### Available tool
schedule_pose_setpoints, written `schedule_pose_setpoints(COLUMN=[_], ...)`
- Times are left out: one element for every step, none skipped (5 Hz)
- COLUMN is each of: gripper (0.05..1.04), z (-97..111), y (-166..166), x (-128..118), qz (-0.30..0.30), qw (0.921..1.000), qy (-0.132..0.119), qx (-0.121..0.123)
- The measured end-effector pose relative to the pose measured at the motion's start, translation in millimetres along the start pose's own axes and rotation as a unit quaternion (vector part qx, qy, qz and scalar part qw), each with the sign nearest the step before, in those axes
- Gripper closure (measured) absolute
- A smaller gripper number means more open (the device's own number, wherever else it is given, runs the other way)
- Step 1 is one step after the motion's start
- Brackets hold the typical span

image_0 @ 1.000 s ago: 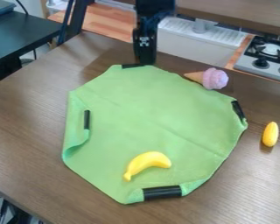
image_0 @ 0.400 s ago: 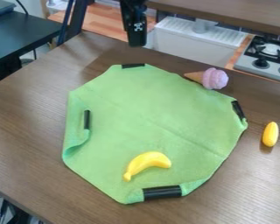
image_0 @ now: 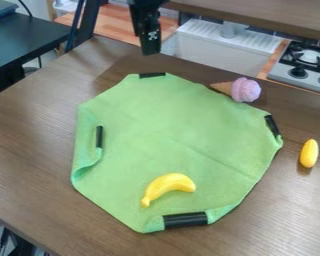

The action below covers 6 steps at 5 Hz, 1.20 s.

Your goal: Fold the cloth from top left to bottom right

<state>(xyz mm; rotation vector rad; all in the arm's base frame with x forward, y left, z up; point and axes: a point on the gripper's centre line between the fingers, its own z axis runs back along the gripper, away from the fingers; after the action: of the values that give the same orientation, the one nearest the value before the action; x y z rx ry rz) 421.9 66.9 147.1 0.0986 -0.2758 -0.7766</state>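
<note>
Clear of the gripper (image_0: 150, 51), green cloth (image_0: 156, 130).

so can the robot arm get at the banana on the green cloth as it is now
Probably yes: the banana lies on top of the green cloth with nothing over it, and the way from the gripper looks free, though I can't judge whether the arm stretches that far.

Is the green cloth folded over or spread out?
Mostly spread: the green cloth lies open across the table, with its left, bottom and right edges curled inward.
</note>
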Motion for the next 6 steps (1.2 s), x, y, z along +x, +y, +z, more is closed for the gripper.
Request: schedule_pose_setpoints(gripper=[0.083, 0.084, 0.084, 0.084, 0.084, 0.084], z=[-9, -19, -19, -24, -35, -48], y=[12, 21, 29, 32, 37, 43], x=[-4, -3, -3, -5, -7, -6], qz=[-0.005, -0.036, -0.066, -0.091, -0.092, -0.090], qw=[0.9999, 0.9991, 0.9970, 0.9943, 0.9940, 0.9938], qy=[0.009, 0.017, 0.016, 0.020, 0.035, 0.046], qx=[0.009, 0.015, 0.037, 0.052, 0.048, 0.046])
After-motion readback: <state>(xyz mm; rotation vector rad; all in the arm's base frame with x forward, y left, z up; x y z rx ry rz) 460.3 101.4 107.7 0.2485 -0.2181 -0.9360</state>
